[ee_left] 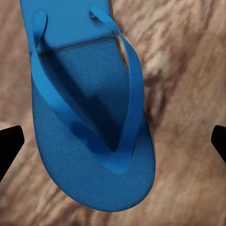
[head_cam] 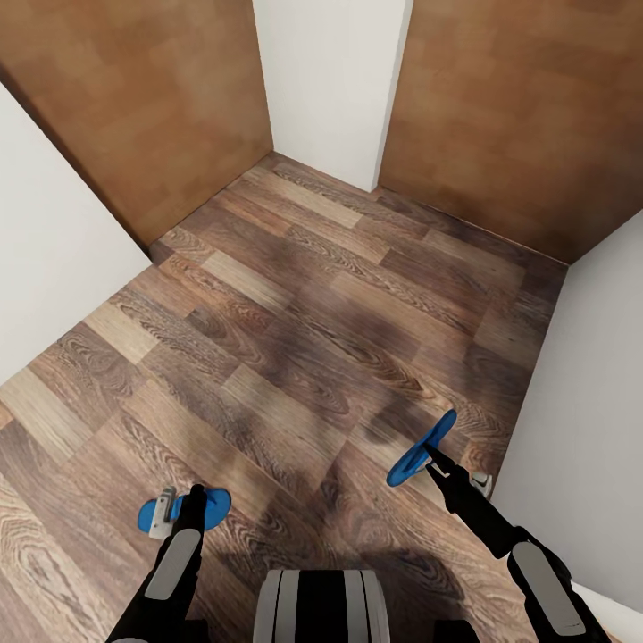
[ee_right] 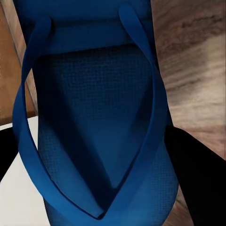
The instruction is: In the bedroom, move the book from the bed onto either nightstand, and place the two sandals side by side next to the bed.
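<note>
From the head camera, the robot faces a bare corner of wood-plank floor (head_cam: 295, 357) between white walls and brown doors. The left tool (head_cam: 183, 507) carries one blue sandal (head_cam: 212, 507) flat and low; the right tool (head_cam: 435, 460) holds the other sandal (head_cam: 421, 449) tilted on edge. In the left wrist camera, that sandal (ee_left: 92, 122) hangs strap-up between dark fingers (ee_left: 9, 141) that look spread, though the actual grip is hidden. In the right wrist camera, fingers (ee_right: 197, 165) pinch the second sandal (ee_right: 94, 127). Good practice: level both before setting them down together beside the bed.
</note>
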`<state>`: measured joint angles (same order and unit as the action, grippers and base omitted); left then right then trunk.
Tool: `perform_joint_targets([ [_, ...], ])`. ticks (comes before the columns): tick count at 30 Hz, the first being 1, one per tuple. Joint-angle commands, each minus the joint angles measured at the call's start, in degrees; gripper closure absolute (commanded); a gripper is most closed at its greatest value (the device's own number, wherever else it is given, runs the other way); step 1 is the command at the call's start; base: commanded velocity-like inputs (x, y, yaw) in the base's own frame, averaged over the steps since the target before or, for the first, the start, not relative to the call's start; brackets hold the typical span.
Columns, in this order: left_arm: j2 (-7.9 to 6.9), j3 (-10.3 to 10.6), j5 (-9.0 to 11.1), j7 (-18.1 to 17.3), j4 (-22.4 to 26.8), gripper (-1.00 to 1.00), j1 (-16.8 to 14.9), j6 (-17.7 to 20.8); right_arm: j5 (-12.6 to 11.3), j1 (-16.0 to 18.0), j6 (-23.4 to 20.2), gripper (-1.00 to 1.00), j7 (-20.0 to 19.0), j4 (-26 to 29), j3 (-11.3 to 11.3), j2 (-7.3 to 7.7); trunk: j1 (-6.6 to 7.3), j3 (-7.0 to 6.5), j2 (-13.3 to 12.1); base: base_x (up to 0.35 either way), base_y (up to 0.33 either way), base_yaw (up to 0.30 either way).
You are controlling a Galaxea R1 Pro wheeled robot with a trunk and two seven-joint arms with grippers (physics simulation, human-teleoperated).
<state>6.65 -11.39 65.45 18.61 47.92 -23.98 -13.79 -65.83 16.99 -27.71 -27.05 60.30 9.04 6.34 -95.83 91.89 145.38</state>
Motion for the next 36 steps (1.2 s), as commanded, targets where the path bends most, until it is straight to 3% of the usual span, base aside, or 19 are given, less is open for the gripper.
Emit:
perform_joint_targets([
  [1, 0.03, -0.03, 0.55, 0.03, 0.06, -1.0, -0.01, -0.24, -0.44, 0.01, -0.5, 1.0, -0.02, -0.01, 0.1, -0.01, 0.01, 0.03, 0.01, 0.0, 0.0, 0.0],
  [5, 0.03, -0.04, 0.55, 0.03, 0.06, -1.0, -0.01, -0.19, -0.44, 0.01, -0.47, 1.0, -0.02, -0.01, 0.1, -0.01, 0.01, 0.03, 0.01, 0.0, 0.0, 0.0],
  [14, 0.03, -0.04, 0.55, 0.04, 0.06, -1.0, -0.01, -0.26, -0.44, 0.02, -0.46, 1.0, -0.02, -0.01, 0.1, -0.07, -0.22, 2.02, 0.13, 0.0, 0.0, 0.0],
  [36, -0.06, -0.12, 0.49, 1.2, 0.24, -1.0, -0.01, -0.21, -0.44, 0.01, -0.42, 1.0, -0.02, -0.03, 0.06, -0.13, -0.22, 2.02, 0.13, 0.0, 0.0, 0.0],
])
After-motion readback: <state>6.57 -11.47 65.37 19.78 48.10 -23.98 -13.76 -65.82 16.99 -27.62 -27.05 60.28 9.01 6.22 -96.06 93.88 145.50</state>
